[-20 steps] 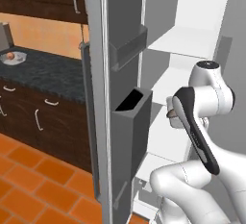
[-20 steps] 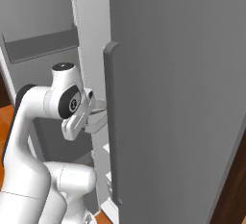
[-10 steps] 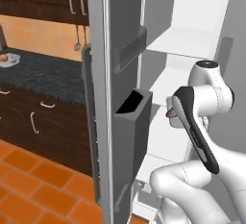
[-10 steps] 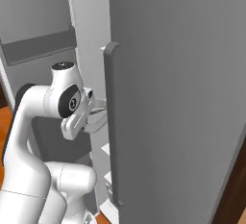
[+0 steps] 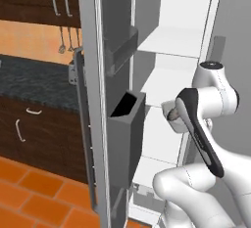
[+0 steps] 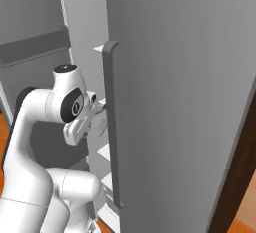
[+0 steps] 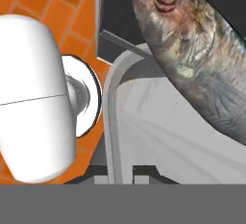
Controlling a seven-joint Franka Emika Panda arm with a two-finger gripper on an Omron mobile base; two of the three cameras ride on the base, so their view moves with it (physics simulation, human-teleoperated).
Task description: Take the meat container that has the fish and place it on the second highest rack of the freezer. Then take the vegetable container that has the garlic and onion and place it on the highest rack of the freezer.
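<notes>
Left base view: the tall grey freezer [image 5: 162,75] with its white interior stands open ahead of the arm, its door with dark grey bins swung out to the arm's left, and the flat white second highest rack [image 5: 162,78] lies just above and beyond the wrist. The gripper [image 5: 171,112] sits in front of the shelf stack at about that shelf's height.

In the hand view, the see-through, round-cornered meat container [image 7: 144,117] with a raised rim lies right at the jaws, its rim wall running up from the finger tips. The jaws appear almost pressed together, most likely pinching that thin rim, though the contact itself is hidden. I judge the tray stiff, light and smooth, so the rim is the sound place to hold it, kept level.

The long, thin grey-brown fish [image 7: 197,59] lies above the jaws across the tray, head and eye far from the tips, body slanting down toward the right. It looks slick and loose, likely to slide if tipped.
</notes>
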